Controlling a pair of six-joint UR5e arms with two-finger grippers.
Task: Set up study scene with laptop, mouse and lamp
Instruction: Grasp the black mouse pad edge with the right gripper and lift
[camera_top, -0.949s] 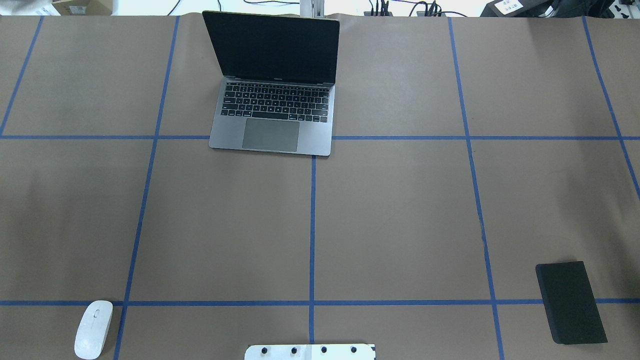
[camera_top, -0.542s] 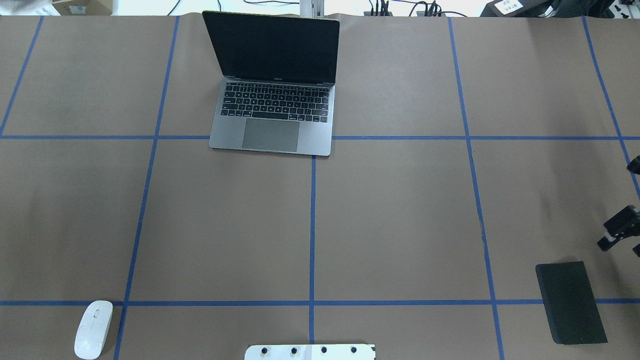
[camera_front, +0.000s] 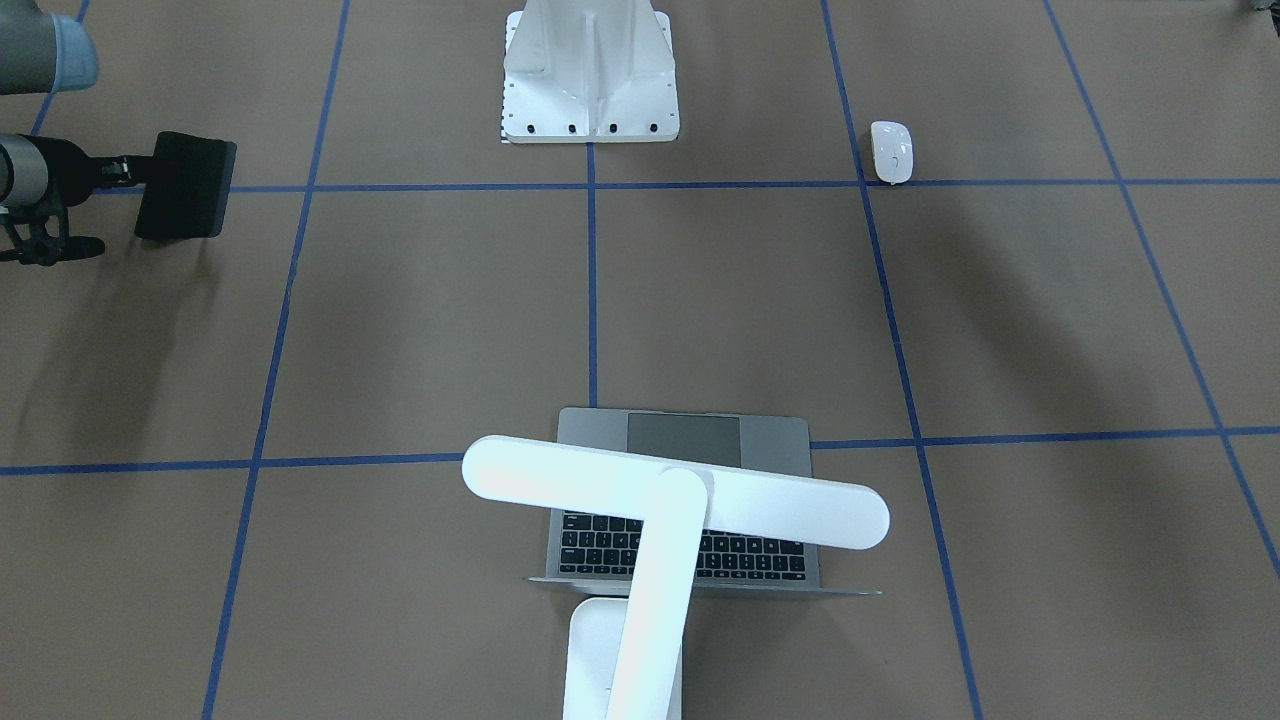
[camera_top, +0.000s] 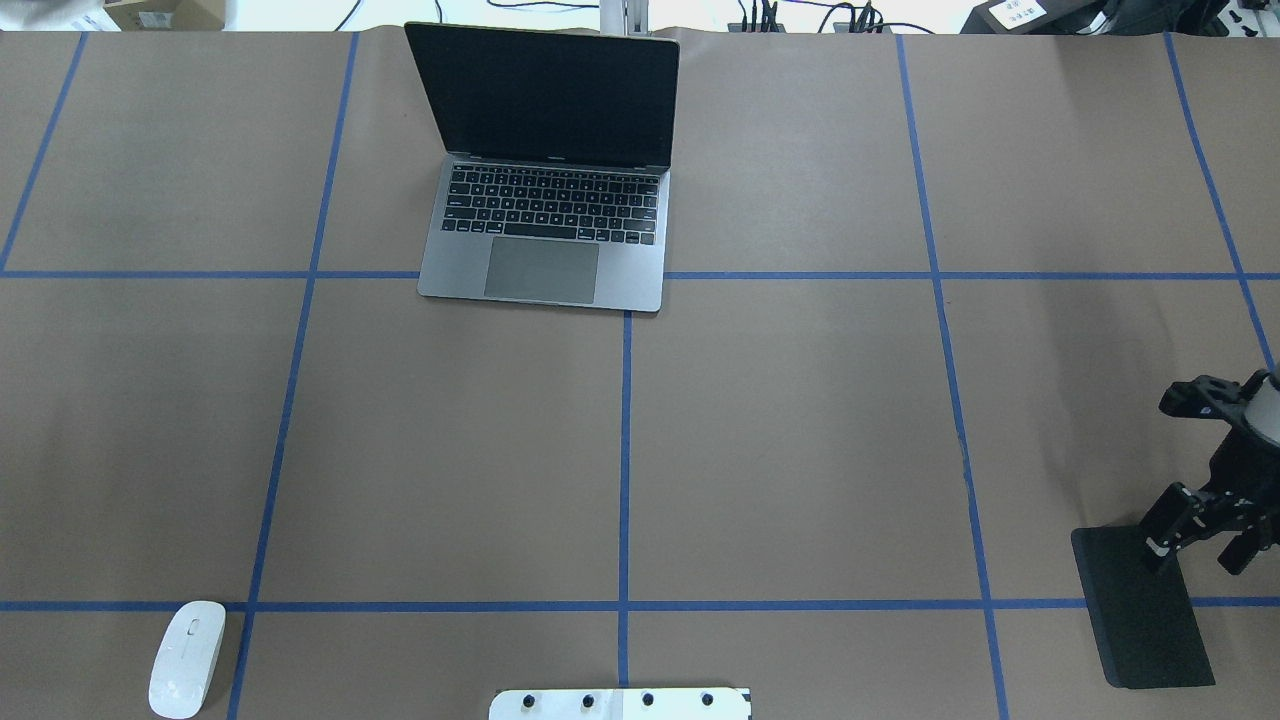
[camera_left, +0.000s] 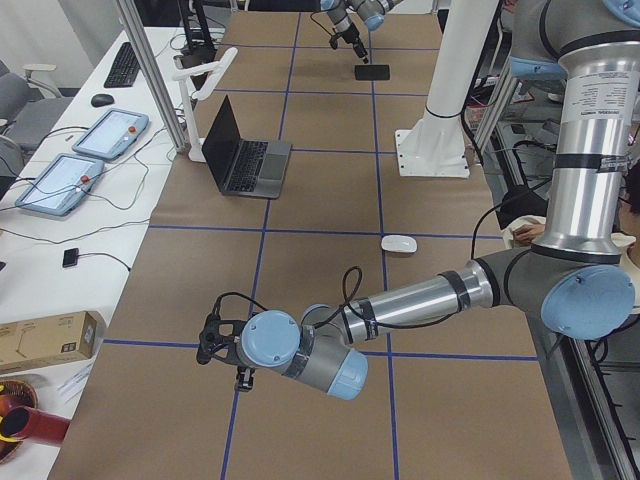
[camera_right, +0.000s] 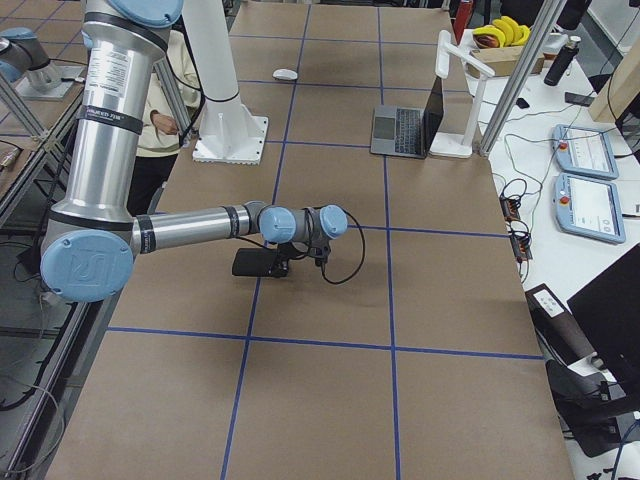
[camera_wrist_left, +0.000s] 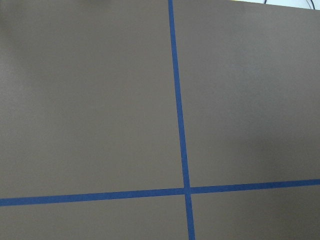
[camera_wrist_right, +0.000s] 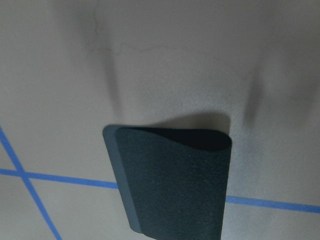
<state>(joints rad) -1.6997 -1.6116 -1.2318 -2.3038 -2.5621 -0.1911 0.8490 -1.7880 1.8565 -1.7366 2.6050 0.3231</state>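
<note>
Front view first: the lamp (camera_front: 655, 540) stands at 6 o'clock, with its bar head hanging over the keyboard of the open laptop (camera_front: 775, 452). The mouse (camera_front: 891, 151) sits well apart at 1 o'clock. The black mouse pad (camera_front: 190, 190) lies at 10 o'clock.

Overhead now: the right gripper (camera_top: 1197, 555) is in at 4 o'clock, over the pad's far right corner. Its jaws look apart, with nothing between them. The laptop is at 12 and the mouse at 7. This looks to me like the pad pick-up.

Left side view: the left gripper (camera_left: 215, 345) hangs low at 7 o'clock. Whether it is spread or closed, I cannot tell.

Right side view: the near arm points down onto the pad, dead centre.

Left wrist: nothing but brown table (camera_wrist_left: 90, 100) and blue tape (camera_wrist_left: 179, 110).

Right wrist: the pad fills 6 o'clock, and its folded-over upper layer rises off the lower one in a soft curl with shadow beneath. That lip looks like the way in. I'd slide one finger under it and put the other on top. I'd bite mid-edge rather than at the corner, then lift low, since a limp sheet would likely sag and swing.

Compared with the earlier overhead frames: at first there was no arm in sight. Half a second ago the gripper was just peeking in at 3 o'clock, clear of the pad. Now it has reached the pad. The laptop, mouse and pad haven't budged.
</note>
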